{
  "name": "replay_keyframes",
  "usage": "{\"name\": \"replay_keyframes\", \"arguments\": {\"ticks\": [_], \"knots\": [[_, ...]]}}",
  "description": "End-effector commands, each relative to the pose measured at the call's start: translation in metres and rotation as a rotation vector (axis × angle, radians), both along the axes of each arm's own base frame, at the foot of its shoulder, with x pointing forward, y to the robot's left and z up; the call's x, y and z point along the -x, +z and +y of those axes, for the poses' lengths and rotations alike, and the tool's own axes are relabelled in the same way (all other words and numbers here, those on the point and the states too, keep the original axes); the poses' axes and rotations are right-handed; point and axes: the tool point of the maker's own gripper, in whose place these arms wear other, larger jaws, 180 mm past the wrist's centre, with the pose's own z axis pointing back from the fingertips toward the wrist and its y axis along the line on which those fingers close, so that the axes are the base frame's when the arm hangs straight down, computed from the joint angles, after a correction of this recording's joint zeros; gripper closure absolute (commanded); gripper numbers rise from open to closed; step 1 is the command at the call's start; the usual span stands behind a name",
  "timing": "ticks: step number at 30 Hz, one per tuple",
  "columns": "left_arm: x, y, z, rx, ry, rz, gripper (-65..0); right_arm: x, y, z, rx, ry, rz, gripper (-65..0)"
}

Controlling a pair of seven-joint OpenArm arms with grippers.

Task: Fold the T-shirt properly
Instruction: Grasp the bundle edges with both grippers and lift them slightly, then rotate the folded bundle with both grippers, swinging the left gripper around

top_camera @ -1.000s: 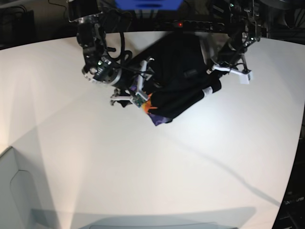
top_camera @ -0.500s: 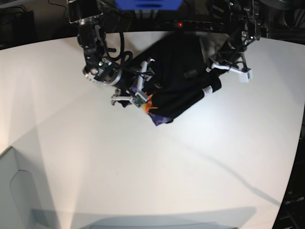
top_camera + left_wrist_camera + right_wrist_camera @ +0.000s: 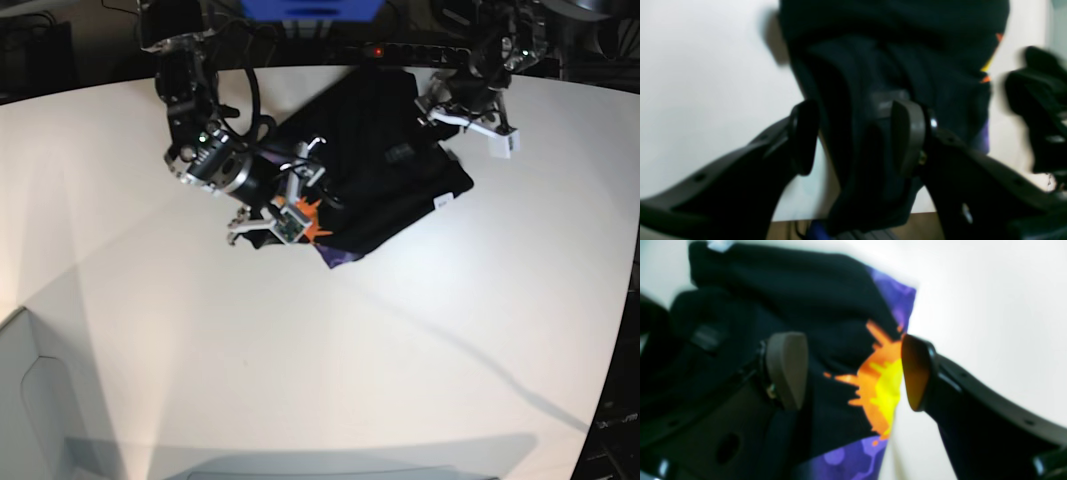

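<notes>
The black T-shirt (image 3: 380, 170) lies folded into a slanted block at the back of the white table (image 3: 330, 350), with its orange and purple print (image 3: 318, 232) showing at the near corner and a small white label (image 3: 441, 202) on the right edge. My left gripper (image 3: 470, 125) hovers at the shirt's far right corner. In the left wrist view it (image 3: 855, 138) stands open with a dark fold of the T-shirt (image 3: 893, 40) running between the jaws. My right gripper (image 3: 280, 190) is at the shirt's left edge. In the right wrist view it (image 3: 851, 371) is open wide over the orange sun print (image 3: 878, 386).
A grey bin (image 3: 30, 400) stands at the table's near left corner. Dark equipment and cables line the back edge (image 3: 380, 48). The table's edge runs along the right side (image 3: 610, 380). The other arm shows blurred at the right of the left wrist view (image 3: 1040, 110).
My left gripper has opened and drawn back from the shirt's right edge. The fold it held has dropped flatter onto the table. My right arm has shifted slightly toward the front left, still open.
</notes>
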Motion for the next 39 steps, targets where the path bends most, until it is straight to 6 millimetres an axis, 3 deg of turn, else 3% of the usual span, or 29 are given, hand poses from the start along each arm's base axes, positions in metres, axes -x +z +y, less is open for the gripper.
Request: {"name": "replay_keyframes", "arguments": {"ticks": [1,9,14,18,20,23,24,27,32,39], "knots": [[0.000,0.001,-0.001,0.006,-0.001,-0.005,-33.8,-0.004,0.015,0.004,-0.030,0.009,-0.044,-45.5],[-0.005,-0.020,-0.006,0.039,0.014,0.034,-33.8,-0.006,0.022,0.003,-0.033,0.009,-0.066,-45.5],[-0.014,-0.027,-0.022,0.064,-0.020,0.038,-33.7,-0.006,0.023,0.003,-0.033,0.009,-0.068,-45.5],[-0.016,-0.036,-0.026,0.071,-0.039,0.058,-30.7,-0.009,0.022,-0.004,-0.013,0.007,-0.077,-45.5],[-0.016,-0.045,-0.028,0.068,-0.056,0.080,-21.1,-0.018,0.029,-0.015,-0.006,-0.020,-0.102,-45.5],[-0.024,-0.053,-0.025,0.050,-0.085,0.092,-1.7,-0.032,0.035,-0.037,-0.002,-0.092,-0.121,-45.5],[-0.027,-0.055,-0.024,0.041,-0.098,0.094,0.0,-0.039,0.038,-0.047,0.002,-0.121,-0.132,-45.5],[-0.046,-0.057,-0.020,-0.009,-0.180,0.082,-0.1,-0.055,0.045,-0.076,0.011,-0.206,-0.157,-45.5],[-0.089,-0.057,-0.031,-0.158,-0.465,0.053,0.0,-0.073,0.056,-0.122,0.023,-0.336,-0.191,-45.5],[-0.153,-0.043,-0.082,-0.414,-0.890,-0.038,0.0,-0.080,0.063,-0.179,0.039,-0.495,-0.208,-45.5]]}}
